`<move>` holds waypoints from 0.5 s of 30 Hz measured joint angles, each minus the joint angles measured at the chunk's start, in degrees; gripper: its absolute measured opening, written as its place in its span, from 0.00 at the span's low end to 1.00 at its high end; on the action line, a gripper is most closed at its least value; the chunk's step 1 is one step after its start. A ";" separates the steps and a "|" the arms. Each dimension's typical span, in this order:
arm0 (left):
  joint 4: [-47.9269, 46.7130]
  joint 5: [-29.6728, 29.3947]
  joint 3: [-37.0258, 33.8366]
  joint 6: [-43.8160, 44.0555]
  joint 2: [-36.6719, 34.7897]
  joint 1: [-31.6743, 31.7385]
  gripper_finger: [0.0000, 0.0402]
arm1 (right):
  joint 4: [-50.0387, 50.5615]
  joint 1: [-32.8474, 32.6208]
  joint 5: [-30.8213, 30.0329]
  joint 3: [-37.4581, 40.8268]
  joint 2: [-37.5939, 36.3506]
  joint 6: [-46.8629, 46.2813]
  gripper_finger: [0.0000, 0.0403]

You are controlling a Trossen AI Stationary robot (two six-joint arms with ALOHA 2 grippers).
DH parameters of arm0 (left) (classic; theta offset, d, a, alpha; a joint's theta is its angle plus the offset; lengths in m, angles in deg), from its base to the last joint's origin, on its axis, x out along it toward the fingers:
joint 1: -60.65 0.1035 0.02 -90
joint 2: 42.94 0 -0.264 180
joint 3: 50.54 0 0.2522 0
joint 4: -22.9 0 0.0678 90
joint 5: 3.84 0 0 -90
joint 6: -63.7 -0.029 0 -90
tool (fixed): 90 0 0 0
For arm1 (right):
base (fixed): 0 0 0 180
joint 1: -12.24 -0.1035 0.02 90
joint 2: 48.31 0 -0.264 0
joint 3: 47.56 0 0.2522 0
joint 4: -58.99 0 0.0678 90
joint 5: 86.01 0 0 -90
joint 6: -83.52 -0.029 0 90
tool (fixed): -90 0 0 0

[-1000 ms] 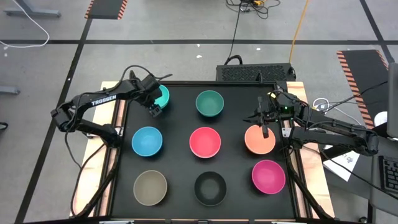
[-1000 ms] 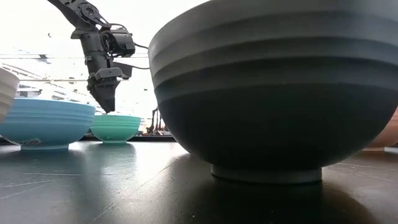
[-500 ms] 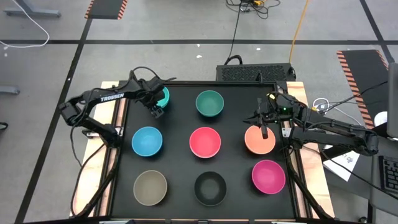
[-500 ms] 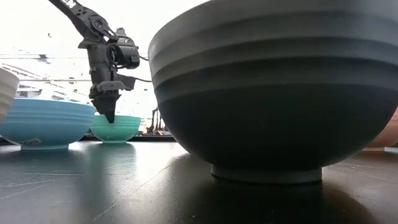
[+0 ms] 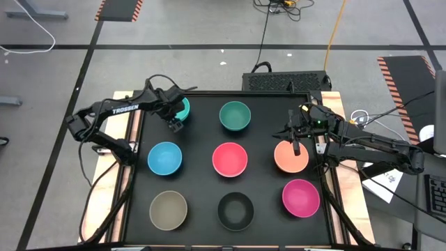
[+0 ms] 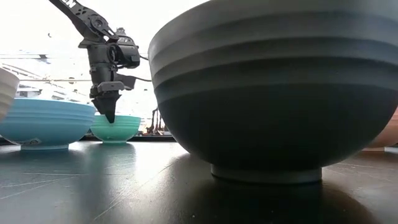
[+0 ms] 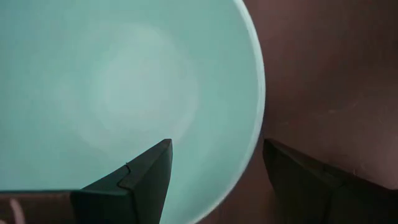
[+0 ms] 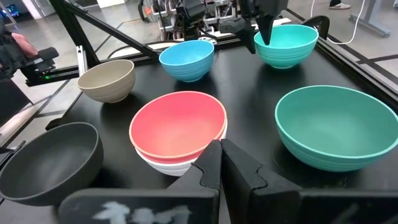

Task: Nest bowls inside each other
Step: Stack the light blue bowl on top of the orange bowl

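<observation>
Eight bowls show in rows on the black table top [image 5: 198,181]: turquoise [image 5: 182,107], dark green [image 5: 235,116], orange [image 5: 287,160], blue [image 5: 165,158], red-pink [image 5: 230,159], tan [image 5: 168,210], black [image 5: 235,210] and magenta [image 5: 301,196]. The red-pink bowl [image 8: 178,124] sits nested in a white bowl [image 8: 168,165]. My left gripper [image 7: 216,143] is open and points down at the turquoise bowl's near rim [image 7: 256,124], one finger inside and one outside. My right gripper [image 8: 221,155] is shut and empty above the orange bowl.
A black box [image 5: 286,81] lies beyond the table's far edge. Wooden boards [image 5: 132,132] edge the table on both sides. Free table strips run between the bowl rows. In the low view the black bowl [image 6: 273,93] fills the foreground.
My left gripper has gone down and come more upright over the turquoise bowl's near rim, then stayed still. The bowls have not moved.
</observation>
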 joint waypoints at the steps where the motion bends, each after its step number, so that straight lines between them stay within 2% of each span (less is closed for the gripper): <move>1: -0.85 0.00 0.44 -0.14 0.00 0.00 0.63 | 0.00 0.00 0.00 0.00 0.00 0.00 0.00; 9: -2.29 1.97 5.53 0.06 0.00 -1.02 0.63 | 0.00 0.00 0.00 0.02 0.00 -0.02 0.00; 15: -2.68 2.58 6.00 -0.08 0.00 -1.60 0.63 | 0.02 0.00 0.00 0.02 0.02 -0.02 0.00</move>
